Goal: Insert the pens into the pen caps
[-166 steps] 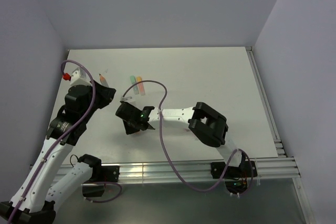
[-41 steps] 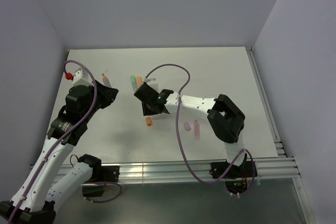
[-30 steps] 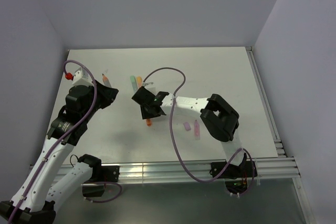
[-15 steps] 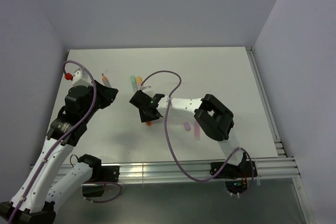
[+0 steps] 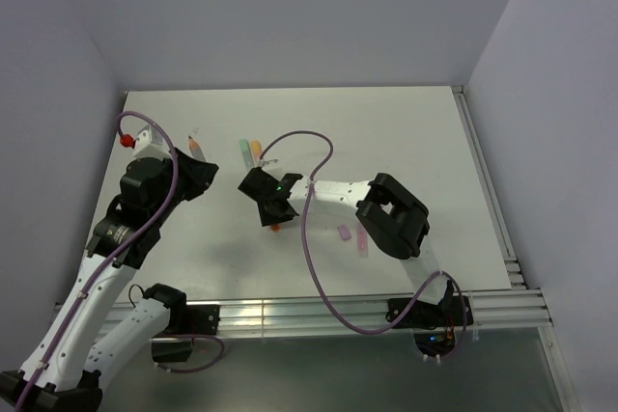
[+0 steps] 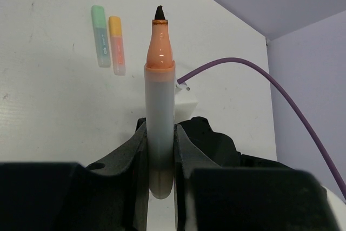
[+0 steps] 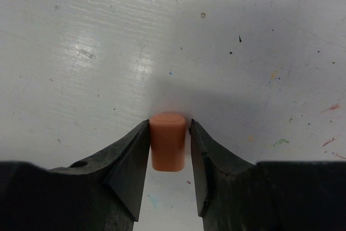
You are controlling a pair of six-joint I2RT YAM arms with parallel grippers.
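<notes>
My left gripper (image 6: 160, 128) is shut on an orange pen (image 6: 160, 79), pale barrel between the fingers and uncapped orange tip pointing away; it also shows in the top view (image 5: 193, 147). My right gripper (image 7: 168, 125) is low over the table, open narrowly around an orange cap (image 7: 168, 142). The left finger touches the cap and a thin gap shows on the right. In the top view the cap (image 5: 274, 228) peeks out below that gripper (image 5: 273, 211). A green pen (image 6: 100, 43) and an orange pen (image 6: 116, 44) lie side by side farther back.
A purple cap (image 5: 344, 233) and a pink-purple pen (image 5: 362, 238) lie on the table beside the right arm's elbow. A purple cable (image 5: 307, 147) loops over the right arm. A rail (image 5: 367, 311) runs along the near table edge.
My right gripper has moved down over the orange cap, so its fingers now stand on either side of it. The left arm and its pen have not moved.
</notes>
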